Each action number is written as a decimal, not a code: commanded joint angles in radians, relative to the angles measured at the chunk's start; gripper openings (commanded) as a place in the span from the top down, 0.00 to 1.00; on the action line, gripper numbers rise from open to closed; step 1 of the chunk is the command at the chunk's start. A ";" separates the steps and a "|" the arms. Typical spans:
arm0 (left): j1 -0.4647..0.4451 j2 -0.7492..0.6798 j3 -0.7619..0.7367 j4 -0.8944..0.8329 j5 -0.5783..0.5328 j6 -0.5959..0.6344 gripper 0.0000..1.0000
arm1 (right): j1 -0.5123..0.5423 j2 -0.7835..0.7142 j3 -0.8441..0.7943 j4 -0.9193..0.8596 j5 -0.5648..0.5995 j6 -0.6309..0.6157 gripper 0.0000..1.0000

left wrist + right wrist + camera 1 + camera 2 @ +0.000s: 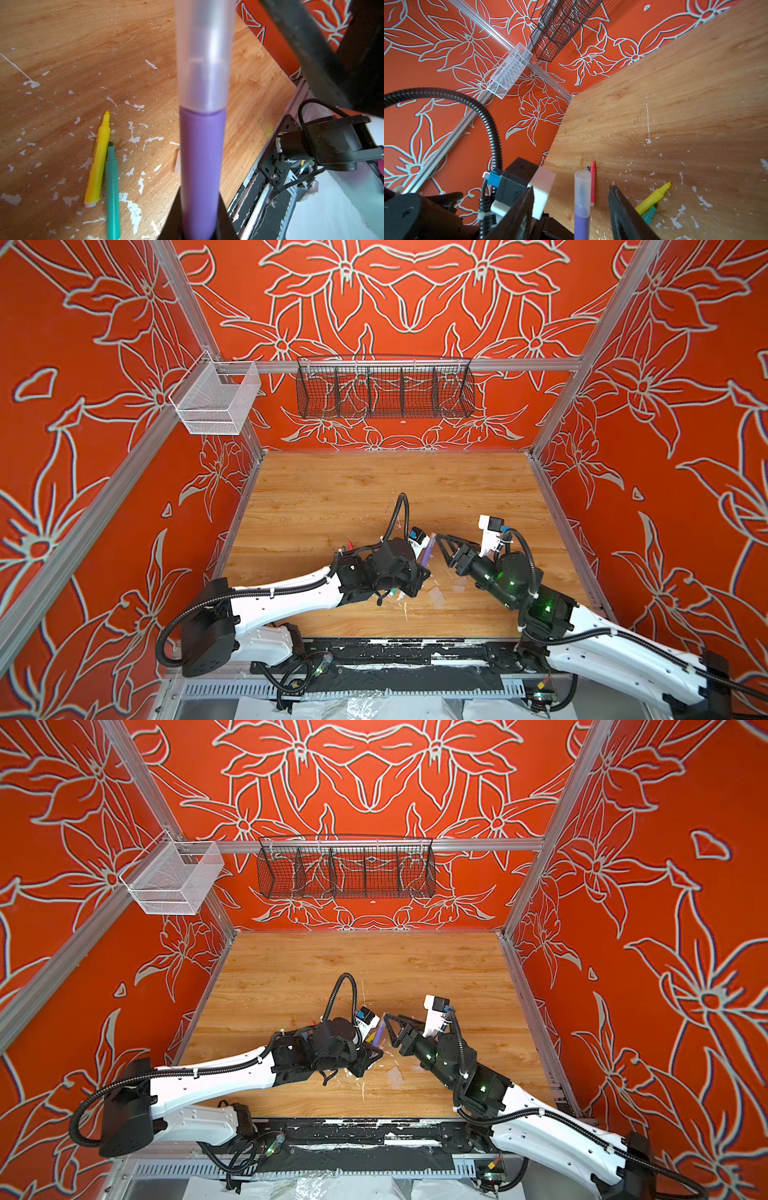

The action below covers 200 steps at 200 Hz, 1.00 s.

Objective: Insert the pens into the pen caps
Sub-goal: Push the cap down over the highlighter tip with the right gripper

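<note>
Purple pen [202,166] up close: pinches it low on barrel with left gripper [199,228], bracing it steady for capping. Carries clear cap [204,56] seated over tip. Spreads right gripper [578,187] either side of cap, touching nothing. Leaves yellow pen [97,160] and green pen [112,193] bare on table [62,41].

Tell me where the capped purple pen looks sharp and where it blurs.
Left wrist view: the slim purple marker pen and its clear plastic cap are close and soft, while the yellow pen on the wooden table is crisp. Right wrist view: the cap is fairly sharp. In both top views the pen is tiny.
</note>
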 commanded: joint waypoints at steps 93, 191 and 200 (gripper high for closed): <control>0.007 -0.028 -0.019 0.043 0.052 0.024 1.00 | -0.008 0.166 0.105 -0.009 0.026 -0.015 0.51; 0.007 -0.039 -0.015 0.038 0.041 0.045 1.00 | -0.006 0.294 0.175 -0.013 -0.033 -0.004 0.86; 0.008 -0.040 -0.004 0.037 0.037 0.054 1.00 | 0.006 0.301 0.173 -0.009 -0.030 -0.004 0.90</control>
